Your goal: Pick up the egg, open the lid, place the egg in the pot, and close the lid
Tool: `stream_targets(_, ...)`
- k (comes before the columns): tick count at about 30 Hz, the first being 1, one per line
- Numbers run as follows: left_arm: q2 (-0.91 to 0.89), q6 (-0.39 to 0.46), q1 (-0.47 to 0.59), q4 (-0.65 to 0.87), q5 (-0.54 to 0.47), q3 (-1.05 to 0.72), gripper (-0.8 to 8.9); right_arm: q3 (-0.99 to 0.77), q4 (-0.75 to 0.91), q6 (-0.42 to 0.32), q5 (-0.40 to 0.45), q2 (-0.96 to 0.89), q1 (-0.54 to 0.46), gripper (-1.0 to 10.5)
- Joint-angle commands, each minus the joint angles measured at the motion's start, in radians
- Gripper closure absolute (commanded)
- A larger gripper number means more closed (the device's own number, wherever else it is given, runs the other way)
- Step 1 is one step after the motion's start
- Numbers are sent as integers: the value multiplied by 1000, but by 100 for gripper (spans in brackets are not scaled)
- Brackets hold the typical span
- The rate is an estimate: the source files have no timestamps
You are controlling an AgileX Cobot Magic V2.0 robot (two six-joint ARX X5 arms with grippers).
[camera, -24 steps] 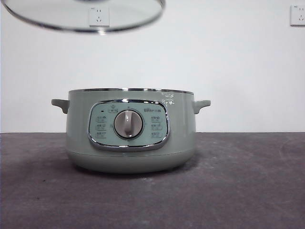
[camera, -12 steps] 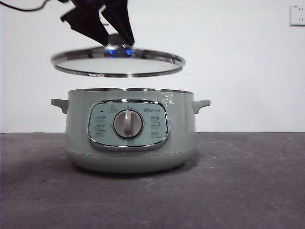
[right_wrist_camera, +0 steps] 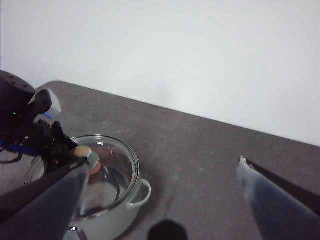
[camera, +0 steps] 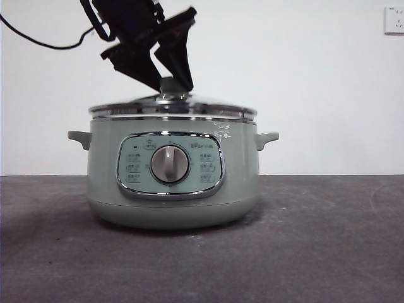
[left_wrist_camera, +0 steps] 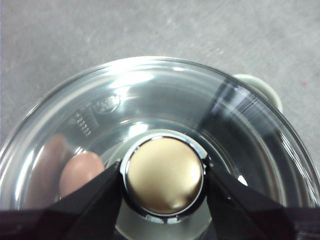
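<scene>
**Lid seated on the pot, knob clamped**

Your left end effector [left_wrist_camera: 162, 182] has its two black jaws pressed against opposite sides of the round knob [left_wrist_camera: 164, 175], gripping it from above the pot's centre. The lid [camera: 172, 108] lies level on the pot [camera: 172, 173], chrome rim meeting chrome rim. Through the glass you can see the egg [left_wrist_camera: 80, 171] on the pot's floor, off to one side of the knob.

Treat the lid as stiff, fairly heavy and breakable; the knob is the only safe hold, since the domed glass is slick. The egg is light and fragile, so avoid jolting the pot. The pot itself is smooth sage-green with two small side handles, standing on the dark, matte counter [camera: 328, 240].

Your right end effector [right_wrist_camera: 160, 200] waits well away from the pot, jaws spread wide and empty.
</scene>
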Motion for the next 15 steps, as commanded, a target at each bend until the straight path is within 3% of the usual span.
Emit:
stream_targets(1,-7,0,-3,43,1,16,822,-2,-11,10,2,-3,0,442)
stream_targets(15,11,0,-2,57,-5,15,822,-2,-42,10,-4,-3,0,442)
